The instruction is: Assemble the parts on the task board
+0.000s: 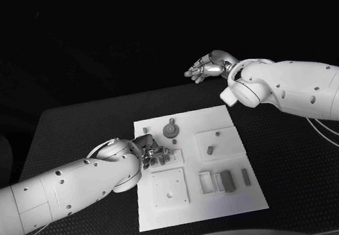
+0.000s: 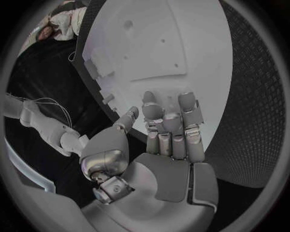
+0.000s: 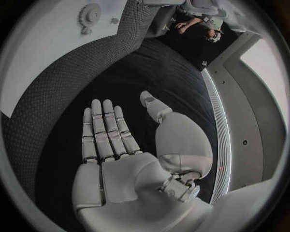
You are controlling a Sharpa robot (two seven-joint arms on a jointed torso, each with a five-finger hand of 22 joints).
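The task board (image 1: 195, 167) is laid flat in the middle of the black table (image 1: 78, 130), its long side running away from the robot. On its far part a round toothed part (image 1: 171, 131) is seen, with a small peg (image 1: 171, 121) just behind it. To the right, on a raised square, a short peg (image 1: 210, 149) stands. In the near right part, a few narrow oblong parts (image 1: 221, 181) are lying side by side, and beside them on the left there is a square plate (image 1: 170, 191) with a hole.

The left hand (image 1: 151, 152) is held over the left edge of the board, near the toothed part. In the left wrist view its fingers (image 2: 172, 128) are bent forward and kept close together above the white surface; nothing is seen between them.

The right hand (image 1: 208, 67) is raised beyond the far edge of the table, well apart from the board. In the right wrist view its fingers (image 3: 106, 130) are stretched out straight and nothing is held.
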